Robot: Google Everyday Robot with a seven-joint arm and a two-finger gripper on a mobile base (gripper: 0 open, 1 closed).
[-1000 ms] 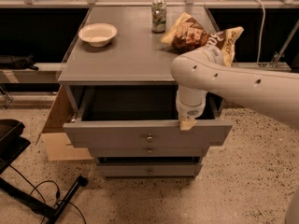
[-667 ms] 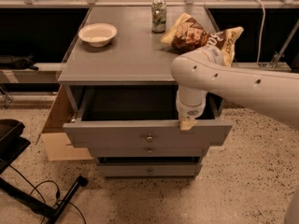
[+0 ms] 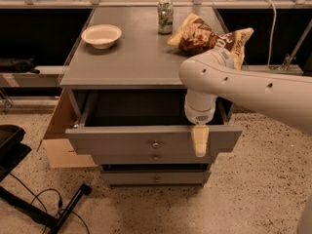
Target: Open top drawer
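Already the top drawer (image 3: 122, 141) sticks well out. Your gripper (image 3: 200, 145) hangs over its front edge, right of the knob (image 3: 155, 144); apart or clamped, you cannot tell. Pull straight back, slowly.

Grey cabinet (image 3: 139, 57), white arm (image 3: 253, 89), pale black-speckled floor (image 3: 263, 189).
The top drawer (image 3: 117, 139) is matt grey with a silvery knob (image 3: 155, 144). The cream gripper (image 3: 200, 141) sits right of centre. Upper frame: white bowl (image 3: 101, 35), green-patterned can (image 3: 165, 16), brown-and-yellow chip bag (image 3: 209, 37).
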